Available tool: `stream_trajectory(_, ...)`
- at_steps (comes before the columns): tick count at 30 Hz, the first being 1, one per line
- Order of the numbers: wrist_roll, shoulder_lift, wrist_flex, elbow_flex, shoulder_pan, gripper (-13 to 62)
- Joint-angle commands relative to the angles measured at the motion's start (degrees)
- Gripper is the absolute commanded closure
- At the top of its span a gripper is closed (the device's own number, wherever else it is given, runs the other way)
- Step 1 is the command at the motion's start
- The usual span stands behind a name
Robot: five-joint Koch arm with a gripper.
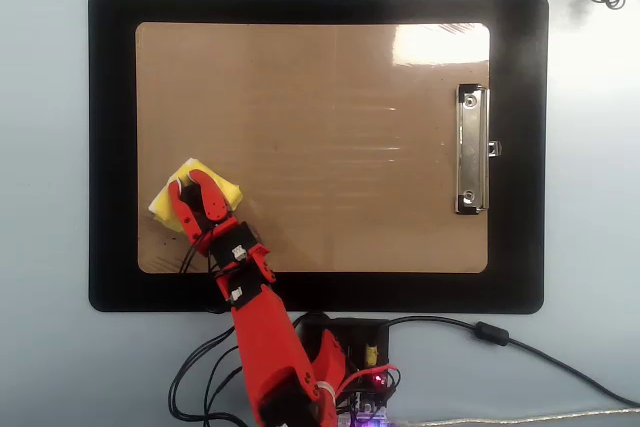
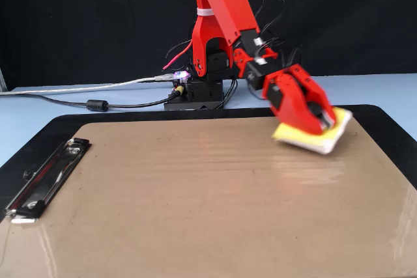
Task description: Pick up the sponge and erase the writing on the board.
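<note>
The tan board (image 1: 320, 137) lies on a black mat, with its silver clip (image 1: 472, 150) at the right short edge in the overhead view. My red gripper (image 1: 190, 187) is shut on the yellow sponge (image 1: 226, 189) near the board's lower left corner there. In the fixed view the same gripper (image 2: 324, 120) holds the sponge (image 2: 290, 135) at the board's (image 2: 195, 200) far right, tilted, its white layer underneath. The writing does not show. The patch under the sponge and gripper is hidden.
The black mat (image 1: 110, 147) frames the board on a pale blue table. The arm's base and its cables (image 1: 330, 387) sit at the mat's near edge in the overhead view. A grey cable (image 2: 91, 104) runs along the table at the left of the fixed view.
</note>
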Motion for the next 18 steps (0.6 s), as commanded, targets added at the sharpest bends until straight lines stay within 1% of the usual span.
stream_trajectory(1,-2.46,2.37,-0.97,-0.88,-1.41,57.4)
stream_trajectory(12,-2.37,1.93,2.55,-0.62,-13.80,57.4)
stream_trajectory(18,-1.93,1.67,2.64,1.14,-14.15,57.4)
